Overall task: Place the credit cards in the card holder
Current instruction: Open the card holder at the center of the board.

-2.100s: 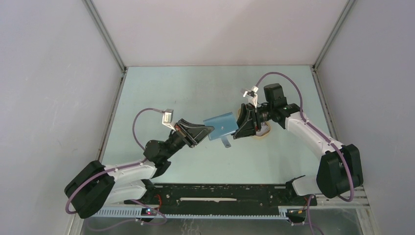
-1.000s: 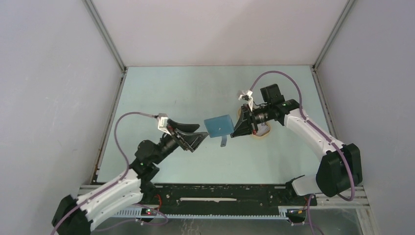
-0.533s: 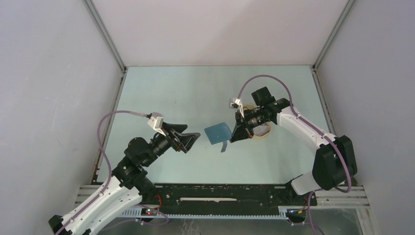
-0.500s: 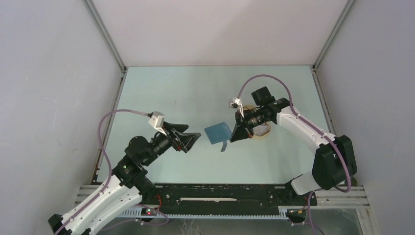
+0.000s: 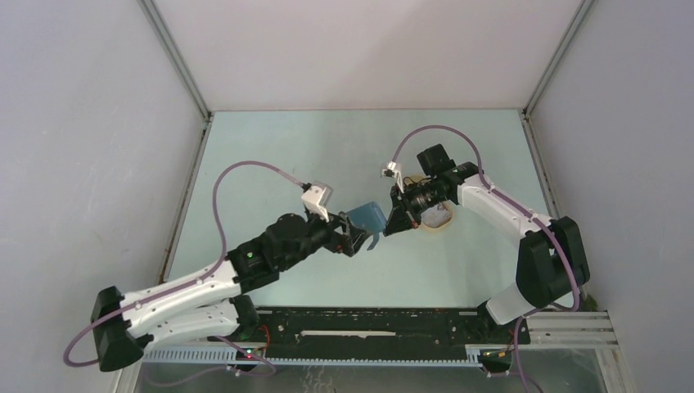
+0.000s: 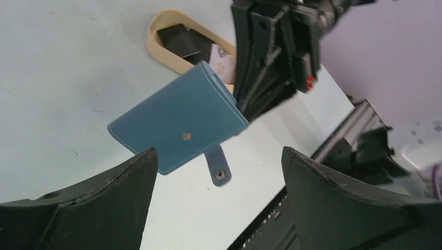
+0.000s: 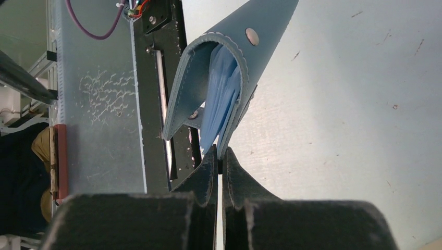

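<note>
While the right gripper (image 5: 394,219) pinches its right edge, the card holder (image 6: 180,125) hangs tilted mid-table | left gripper (image 5: 353,239): jaws wide, empty, just near-left of holder | credit cards (image 6: 182,39): in beige tray (image 6: 151,37), far-right of holder

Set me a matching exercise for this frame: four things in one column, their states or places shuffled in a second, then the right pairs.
1. left end effector
2. right end effector
3. card holder
4. credit cards

A. lying in the beige tray
B. open wide
C. shut on an edge of the card holder
D. folded, snap tab hanging undone

Pairs: 1-B, 2-C, 3-D, 4-A
</note>
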You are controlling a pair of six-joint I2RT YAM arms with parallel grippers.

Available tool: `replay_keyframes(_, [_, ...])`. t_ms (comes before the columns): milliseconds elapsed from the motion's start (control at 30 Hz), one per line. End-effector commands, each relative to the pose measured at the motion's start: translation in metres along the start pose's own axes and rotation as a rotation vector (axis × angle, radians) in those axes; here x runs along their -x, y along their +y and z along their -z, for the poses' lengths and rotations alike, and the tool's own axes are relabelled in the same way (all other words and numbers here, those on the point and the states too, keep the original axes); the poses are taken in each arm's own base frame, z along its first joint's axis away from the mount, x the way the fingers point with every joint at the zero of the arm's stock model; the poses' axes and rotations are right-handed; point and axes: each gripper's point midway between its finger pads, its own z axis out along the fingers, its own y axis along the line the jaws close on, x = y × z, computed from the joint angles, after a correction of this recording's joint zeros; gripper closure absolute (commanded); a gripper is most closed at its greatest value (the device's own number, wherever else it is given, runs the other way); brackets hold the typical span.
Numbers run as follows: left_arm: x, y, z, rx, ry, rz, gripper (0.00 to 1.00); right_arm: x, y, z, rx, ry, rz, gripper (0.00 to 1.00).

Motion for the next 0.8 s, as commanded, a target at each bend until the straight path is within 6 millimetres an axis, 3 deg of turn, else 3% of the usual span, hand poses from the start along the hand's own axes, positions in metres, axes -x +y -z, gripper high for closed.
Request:
replay_keyframes(0, [0.031, 0.001, -0.017, 0.126, -0.077, 0.063, 0.07, 0.017, -0.001, 0.001, -0.016, -0.028, 0.024, 1.00])
replay_keyframes(233, [0.025, 0.020, -0.038, 0.362, -0.032, 0.053, 0.06, 0.017, -0.004, 0.000, -0.028, -0.025, 0.007, 1.00])
replay_keyframes(467, [0.026, 0.027, -0.049, 0.504, -0.030, 0.003, 0.09, 0.017, -0.007, -0.001, -0.038, -0.022, 0.001, 1.00])
replay_keyframes(767, [0.015, 0.039, -0.043, 0.559, 0.012, -0.049, 0.28, 0.017, -0.009, 0.000, -0.052, -0.021, 0.003, 1.00])
